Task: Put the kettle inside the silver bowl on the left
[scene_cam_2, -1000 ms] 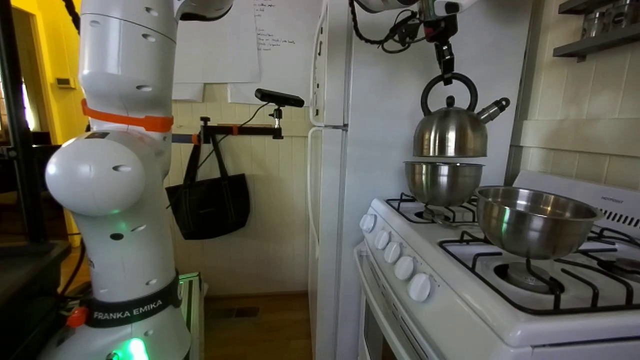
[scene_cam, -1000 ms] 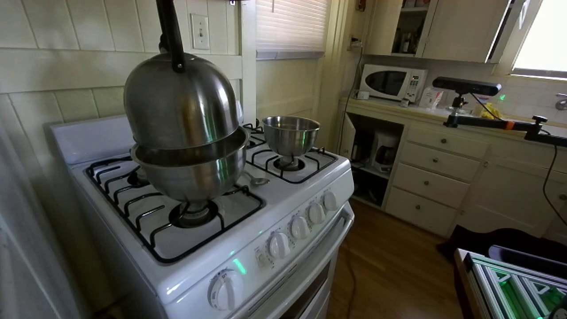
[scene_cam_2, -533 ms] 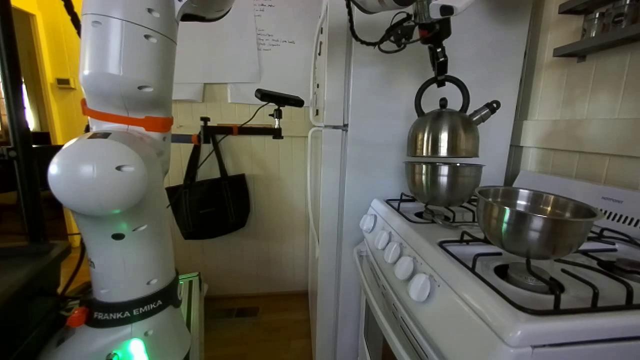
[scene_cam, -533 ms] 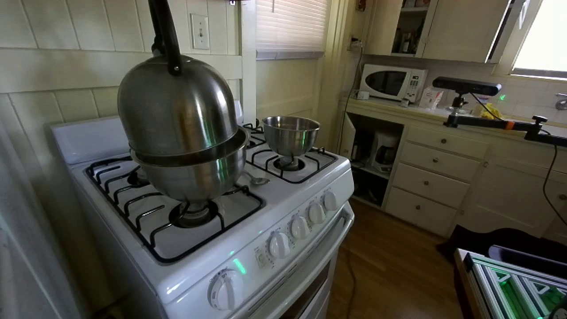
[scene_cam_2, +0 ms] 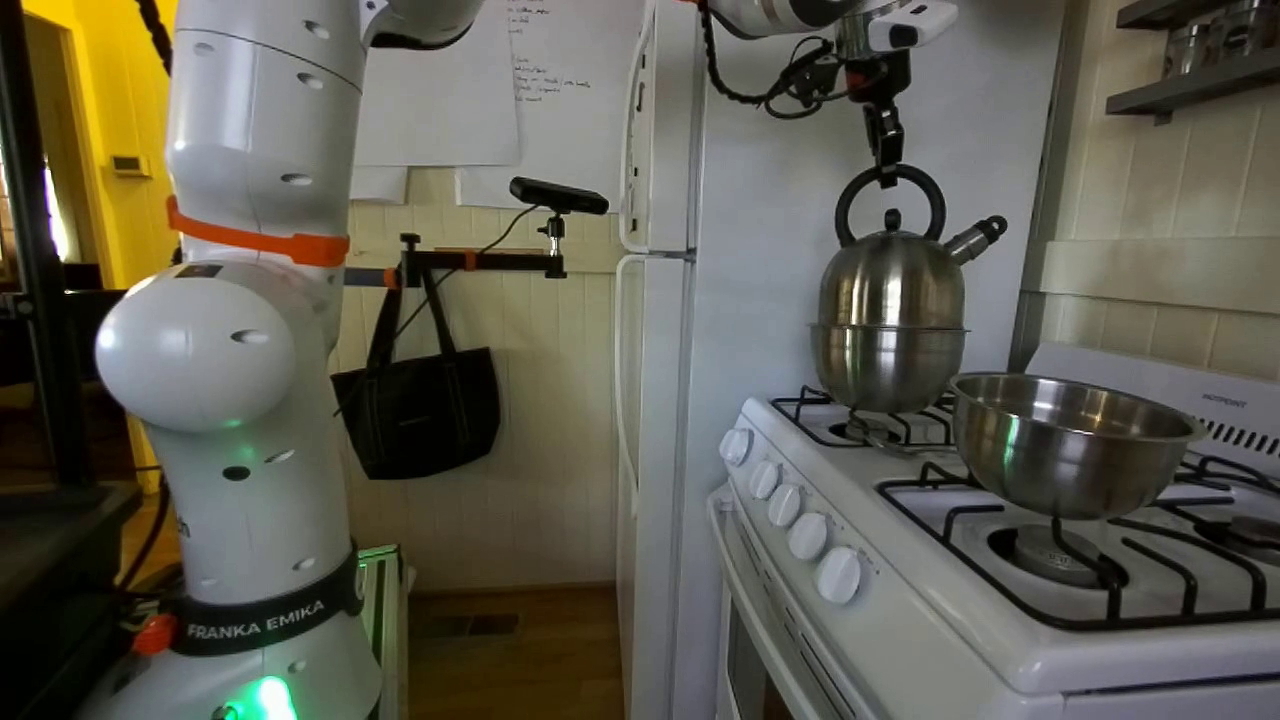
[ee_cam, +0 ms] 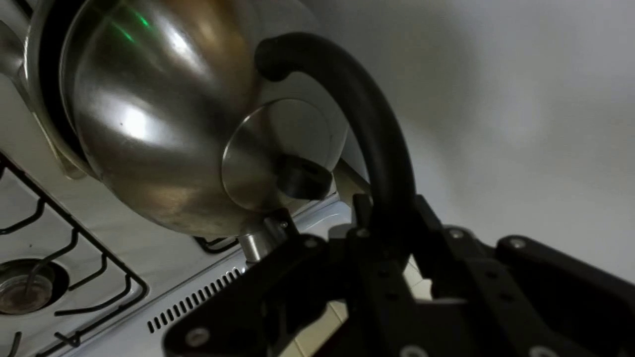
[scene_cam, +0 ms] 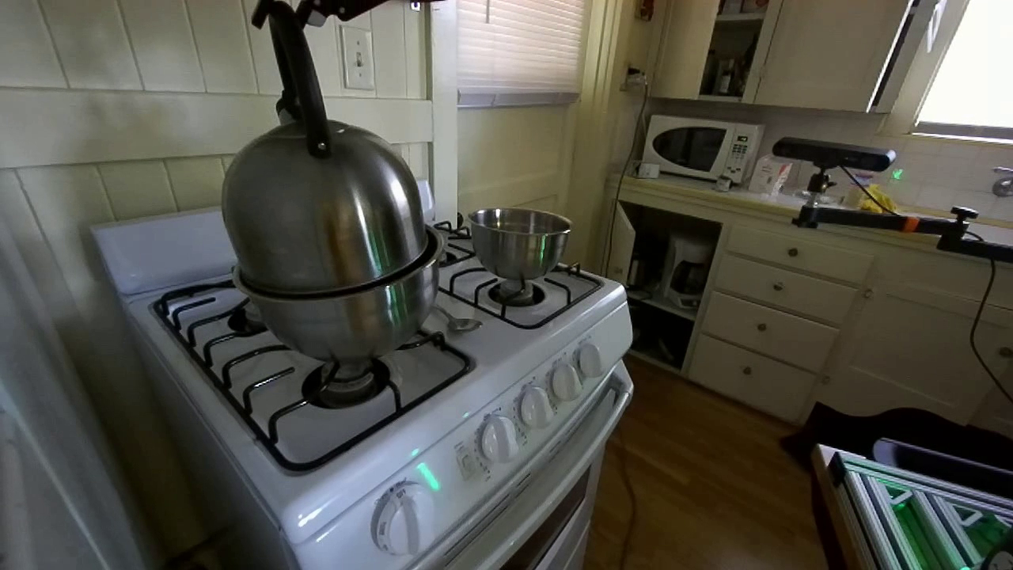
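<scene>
Black jointed fingers [ee_cam: 363,243] clasp the smooth, dark, arched handle [ee_cam: 369,114] of the kettle [scene_cam: 324,210], an upright brushed-steel dome at left in an exterior view, its base inside the flared rim of the silver bowl [scene_cam: 356,324], though I cannot tell whether it touches the bottom. Rightward from there, a slim metal spoon [scene_cam: 463,324] lies between 2 black wire grates [scene_cam: 294,465], and a 2nd steel bowl [scene_cam: 522,253], round-sided and polished, stands on the further grate. Beyond are a boxy white microwave [scene_cam: 696,150] and a bar-shaped black camera [scene_cam: 835,155].
</scene>
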### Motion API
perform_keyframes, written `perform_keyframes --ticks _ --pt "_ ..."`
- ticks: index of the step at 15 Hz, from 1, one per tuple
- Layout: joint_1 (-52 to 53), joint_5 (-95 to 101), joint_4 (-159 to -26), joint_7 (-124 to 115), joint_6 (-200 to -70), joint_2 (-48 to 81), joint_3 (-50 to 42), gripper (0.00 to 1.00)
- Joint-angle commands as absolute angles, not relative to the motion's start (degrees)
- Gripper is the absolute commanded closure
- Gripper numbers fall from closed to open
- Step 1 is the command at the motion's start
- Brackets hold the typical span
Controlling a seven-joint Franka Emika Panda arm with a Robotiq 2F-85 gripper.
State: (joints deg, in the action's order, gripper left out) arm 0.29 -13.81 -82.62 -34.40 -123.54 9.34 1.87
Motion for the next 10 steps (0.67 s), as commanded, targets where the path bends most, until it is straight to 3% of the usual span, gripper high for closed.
perform_keyframes --ticks 1,10 --pt "0.6 -15.0 -79.8 -33.4 -121.6 10.2 1.3 0.95" --pt "0.7 -15.1 -79.8 -33.8 -119.6 11.2 1.3 0.95"
